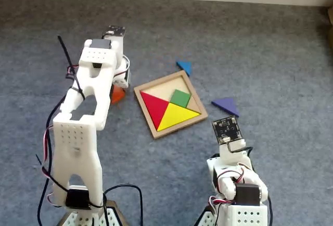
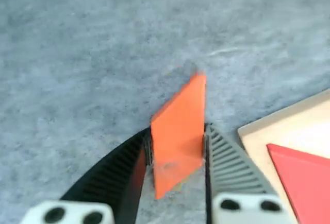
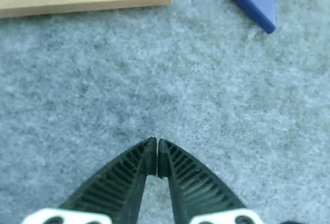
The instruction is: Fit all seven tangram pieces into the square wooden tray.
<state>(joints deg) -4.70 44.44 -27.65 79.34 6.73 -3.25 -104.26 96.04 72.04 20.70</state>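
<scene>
One orange tangram piece [image 2: 180, 116] sat pinched edge-to-edge in the left hand [image 2: 177, 140], just beside the wooden tray [image 1: 145, 113]. It looked thin, stiff, light and slick, best gripped across its parallel edges. The right hand [image 3: 157, 156] rested closed, empty.

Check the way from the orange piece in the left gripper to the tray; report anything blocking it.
Nothing visible blocks it. The left gripper holds the orange piece beside the tray, with bare carpet between them. The red piece, yellow piece and green piece fill only part of the tray.
</scene>
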